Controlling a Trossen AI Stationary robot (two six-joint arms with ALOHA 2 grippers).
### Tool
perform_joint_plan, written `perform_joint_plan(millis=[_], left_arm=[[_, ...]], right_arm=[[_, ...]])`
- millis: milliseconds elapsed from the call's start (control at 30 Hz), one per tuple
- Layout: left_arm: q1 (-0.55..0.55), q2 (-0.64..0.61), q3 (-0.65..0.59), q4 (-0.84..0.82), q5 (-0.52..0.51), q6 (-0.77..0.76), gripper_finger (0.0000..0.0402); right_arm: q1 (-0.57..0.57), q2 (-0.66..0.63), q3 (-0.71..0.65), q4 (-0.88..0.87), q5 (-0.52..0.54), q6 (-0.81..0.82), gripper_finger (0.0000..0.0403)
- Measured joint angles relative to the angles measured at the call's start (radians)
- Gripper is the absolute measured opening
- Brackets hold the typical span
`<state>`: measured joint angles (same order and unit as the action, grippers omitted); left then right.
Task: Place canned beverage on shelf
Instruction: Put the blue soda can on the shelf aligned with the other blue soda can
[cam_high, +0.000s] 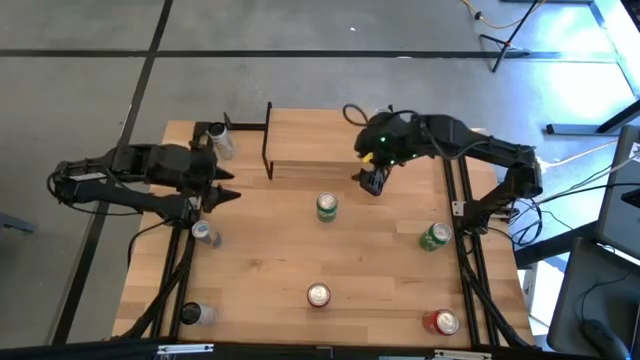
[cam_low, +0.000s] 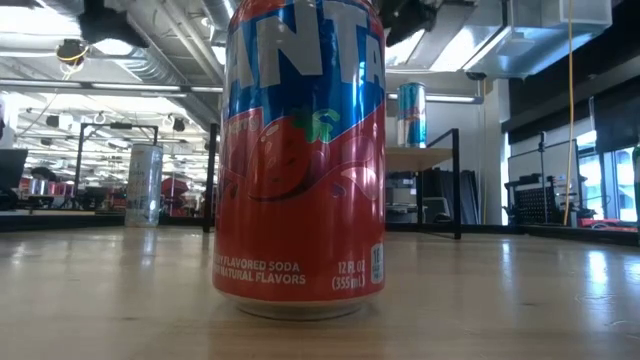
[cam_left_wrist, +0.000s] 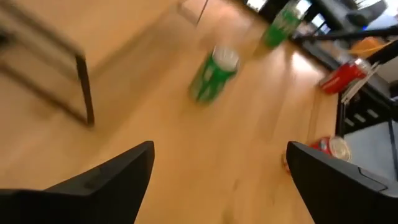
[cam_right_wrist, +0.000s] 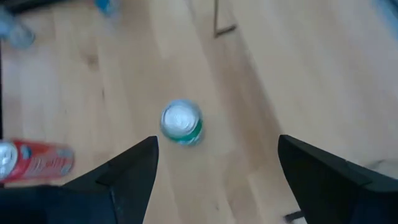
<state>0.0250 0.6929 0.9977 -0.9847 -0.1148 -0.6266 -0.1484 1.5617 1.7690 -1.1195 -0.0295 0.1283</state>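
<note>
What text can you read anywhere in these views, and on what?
"ANTA", cut off at the frame top: red soda can, low view.
"FLAVORED SODA", "NATURAL FLAVORS": same can, lower band.
"12 FL OZ (355 mL)": same can, bottom right.
Blue can on the shelf: print too small to read.
Other cans: unreadable.

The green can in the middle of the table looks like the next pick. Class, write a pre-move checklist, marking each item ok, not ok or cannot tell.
1. Green can upright, standing apart from the other cans: ok.
2. Right gripper open and empty, above the table near the shelf: ok.
3. Green can between the fingers: not ok; it shows ahead of them in the right wrist view.
4. Left gripper open, off to the side: ok.
5. Free space on the shelf: cannot tell.
</note>
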Motion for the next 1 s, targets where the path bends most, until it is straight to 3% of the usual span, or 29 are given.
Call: perform_joint_plan(millis=[233,467,1000], left_arm=[[-0.008,0.122,0.024,-0.239,0.114,-0.187,0.0358],[-0.070,0.247,0.043,-0.515,0.187,-0.351,0.0358],[-0.227,0.269,0.039,-0.575,0.153,-0.713,0.0358]], right_arm=[[0.110,-0.035,-0.206,0.150,-0.024,0.002,0.0317],[0.200,-0.035,-0.314,0.212,0.007,0.036,0.0317],[0.214,-0.035,-0.325,0.256,0.041,0.051,0.0317]])
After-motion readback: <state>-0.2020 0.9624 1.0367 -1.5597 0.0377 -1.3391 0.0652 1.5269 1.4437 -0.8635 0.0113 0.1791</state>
